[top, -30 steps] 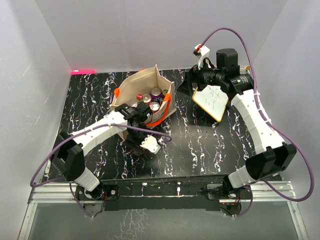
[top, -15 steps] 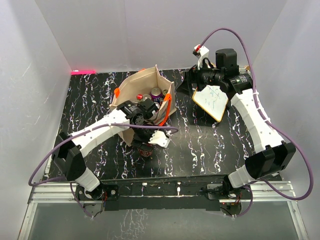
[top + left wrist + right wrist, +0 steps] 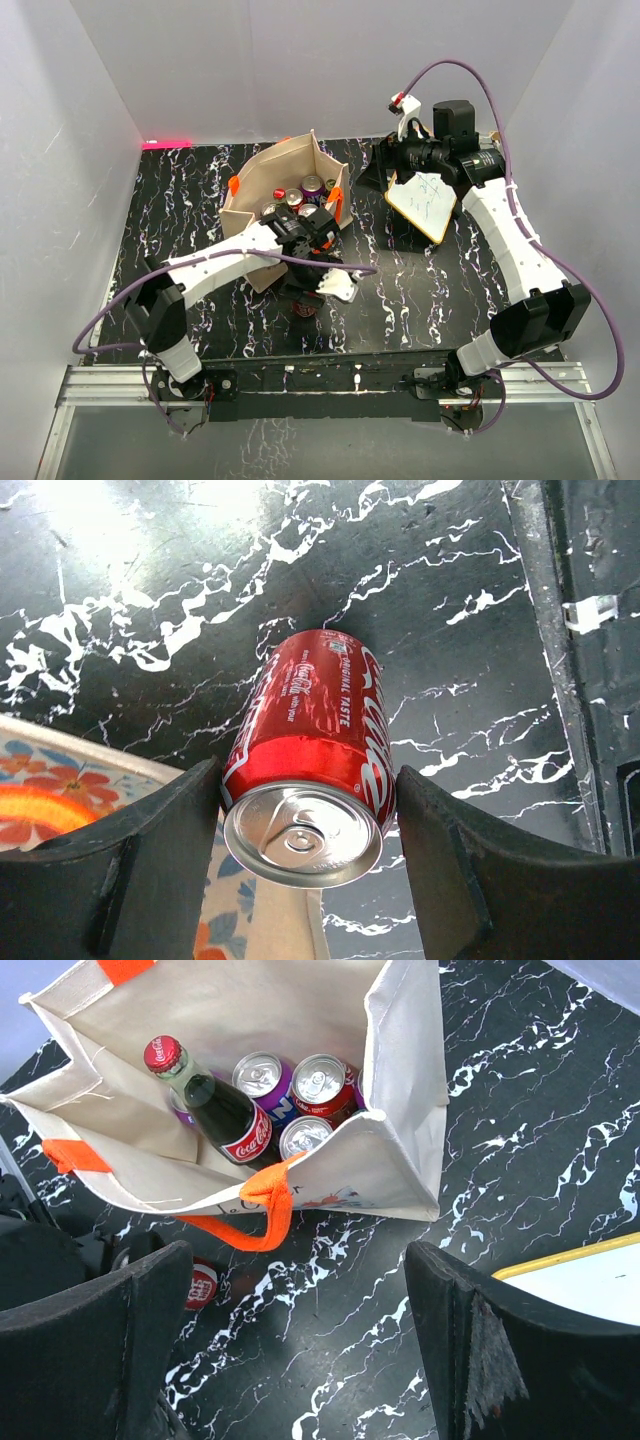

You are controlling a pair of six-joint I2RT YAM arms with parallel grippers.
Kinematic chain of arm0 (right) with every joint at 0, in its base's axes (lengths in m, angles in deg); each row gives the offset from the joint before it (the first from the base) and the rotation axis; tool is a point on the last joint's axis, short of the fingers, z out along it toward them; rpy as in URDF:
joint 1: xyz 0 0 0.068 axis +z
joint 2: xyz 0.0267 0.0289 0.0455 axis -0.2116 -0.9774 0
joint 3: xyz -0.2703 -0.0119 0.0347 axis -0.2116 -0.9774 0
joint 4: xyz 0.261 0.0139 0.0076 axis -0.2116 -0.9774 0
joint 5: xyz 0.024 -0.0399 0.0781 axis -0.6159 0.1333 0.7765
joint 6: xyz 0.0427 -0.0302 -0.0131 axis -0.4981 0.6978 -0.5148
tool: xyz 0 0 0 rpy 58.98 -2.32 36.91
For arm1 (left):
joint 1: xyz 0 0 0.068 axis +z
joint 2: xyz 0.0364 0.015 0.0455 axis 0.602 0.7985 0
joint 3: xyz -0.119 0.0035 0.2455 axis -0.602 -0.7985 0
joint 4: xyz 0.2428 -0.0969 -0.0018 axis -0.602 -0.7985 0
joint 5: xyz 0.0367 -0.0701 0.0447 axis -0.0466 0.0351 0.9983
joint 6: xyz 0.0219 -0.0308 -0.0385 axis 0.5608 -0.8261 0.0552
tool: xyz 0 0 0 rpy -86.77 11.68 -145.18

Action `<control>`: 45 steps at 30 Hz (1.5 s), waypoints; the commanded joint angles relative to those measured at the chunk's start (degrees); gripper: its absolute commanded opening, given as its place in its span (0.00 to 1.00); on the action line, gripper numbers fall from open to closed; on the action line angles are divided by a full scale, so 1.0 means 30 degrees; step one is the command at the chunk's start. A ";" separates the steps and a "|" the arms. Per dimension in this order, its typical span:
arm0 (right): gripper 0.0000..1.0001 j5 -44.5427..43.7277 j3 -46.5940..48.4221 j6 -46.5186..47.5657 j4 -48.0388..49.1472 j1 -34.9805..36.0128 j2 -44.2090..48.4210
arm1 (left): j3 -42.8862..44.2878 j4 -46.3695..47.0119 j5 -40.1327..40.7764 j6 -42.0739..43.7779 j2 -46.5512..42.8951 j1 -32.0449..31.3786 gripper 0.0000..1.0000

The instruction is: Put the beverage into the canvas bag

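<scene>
Over on the left, the left end effector (image 3: 305, 780) is clamped on a red cola can (image 3: 320, 720), one finger pressed against each side and the silver lid facing up toward the wrist camera. The can is outside the canvas bag (image 3: 410, 1080), over the black marbled tabletop (image 3: 180, 220), just off the bag's near side. The flower print shows right beside the left finger. Whether the can's base is clear of the tabletop, I can't tell.

Moving across to the bag itself: it stands upright with its mouth open, and an orange handle (image 3: 262, 1222) droops over the near wall. Inside there's a dark glass bottle (image 3: 225, 1115) with a red cap standing upright. Next to it are a purple can (image 3: 265, 1075), a red can (image 3: 322, 1082) and one more silver-topped can (image 3: 305, 1135), packed close together.

On to the right, the right end effector (image 3: 300, 1290) hangs above the bag's right-hand side. Its fingers are spread wide and it is gripping nothing, so only the bag and the tabletop show between them.

Furthest right, a white board (image 3: 425, 200) with handwriting and a yellow edge lies on the tabletop under that arm, well apart from the bag.
</scene>
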 commanded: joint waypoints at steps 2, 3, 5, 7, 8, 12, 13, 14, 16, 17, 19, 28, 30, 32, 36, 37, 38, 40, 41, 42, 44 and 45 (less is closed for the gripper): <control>0.90 0.0005 -0.0159 0.0107 0.0998 -0.0116 0.0519 | -0.0171 0.0550 0.0765 -0.0729 0.0503 -0.0483 0.00; 0.89 0.0012 -0.0253 0.0096 0.1000 -0.0139 0.0592 | -0.0273 0.0650 0.0712 -0.0829 0.0481 -0.0512 0.00; 0.89 0.0058 -0.0458 0.0100 0.1000 -0.0226 0.0731 | -0.0504 0.0706 0.0687 -0.0934 0.0449 -0.0666 0.02; 0.90 0.0104 -0.0593 0.0114 0.0989 -0.0311 0.0830 | -0.0740 0.0830 0.0747 -0.1090 0.0411 -0.0789 0.16; 0.89 0.0112 -0.0629 0.0066 0.0984 -0.0346 0.0861 | -0.0860 0.0876 0.0765 -0.1120 0.0393 -0.0825 0.23; 0.89 0.0184 -0.0679 0.0069 0.0982 -0.0494 0.0914 | -0.1272 0.0731 0.0904 -0.1110 0.0225 -0.0850 0.42; 0.89 0.0188 -0.0706 0.0084 0.0972 -0.0515 0.0927 | -0.1434 0.0695 0.0942 -0.1108 0.0132 -0.0854 0.45; 0.90 0.0200 -0.0739 0.0071 0.0974 -0.0529 0.0950 | -0.1551 0.0742 0.0980 -0.1163 0.0025 -0.0862 0.50; 0.89 0.0233 -0.0806 0.0055 0.0988 -0.0576 0.0985 | -0.1759 0.0774 0.1063 -0.1266 -0.0166 -0.0864 0.58; 0.89 0.0231 -0.0836 0.0042 0.0998 -0.0577 0.0987 | -0.1859 0.0814 0.1054 -0.1314 -0.0247 -0.0849 0.62; 0.89 0.0302 -0.0840 0.0053 0.0993 -0.0594 0.0973 | -0.1995 0.0907 0.1072 -0.1361 -0.0330 -0.0865 0.67; 0.89 0.0346 -0.0838 0.0012 0.1028 -0.0652 0.0983 | -0.2254 0.1343 0.1102 -0.1600 -0.0472 -0.0843 0.83; 0.89 0.0376 -0.0869 -0.0002 0.1027 -0.0681 0.0994 | -0.2342 0.1333 0.1064 -0.1601 -0.0548 -0.0813 0.83; 0.89 0.0377 -0.0842 -0.0003 0.1029 -0.0691 0.0967 | -0.2344 0.1351 0.0966 -0.1612 -0.0631 -0.0822 0.80; 0.89 0.0406 -0.0789 -0.0002 0.1022 -0.0712 0.0900 | -0.2066 0.1355 0.0722 -0.1795 -0.0581 -0.0765 0.67; 0.89 0.0406 -0.0782 -0.0009 0.1028 -0.0711 0.0899 | -0.1978 0.1337 0.0634 -0.1834 -0.0555 -0.0745 0.62; 0.89 0.0432 -0.0781 -0.0018 0.1029 -0.0711 0.0906 | -0.1850 0.1262 0.0559 -0.1846 -0.0518 -0.0705 0.57; 0.89 0.0434 -0.0781 -0.0039 0.1053 -0.0711 0.0870 | -0.1473 0.1034 0.0391 -0.1805 -0.0503 -0.0714 0.48; 0.89 0.0436 -0.0781 -0.0032 0.1058 -0.0715 0.0855 | -0.1172 0.0912 0.0263 -0.1762 -0.0501 -0.0713 0.44; 0.89 0.0450 -0.0781 -0.0050 0.1058 -0.0726 0.0827 | -0.0761 0.0721 0.0166 -0.1749 -0.0450 -0.0698 0.39; 0.89 0.0450 -0.0716 -0.0103 0.1086 -0.0731 0.0762 | 0.0343 0.0274 -0.0051 -0.1792 -0.0286 -0.0723 0.32; 0.89 0.0438 -0.0674 -0.0106 0.1088 -0.0724 0.0713 | 0.1051 0.0059 -0.0137 -0.1837 -0.0152 -0.0699 0.27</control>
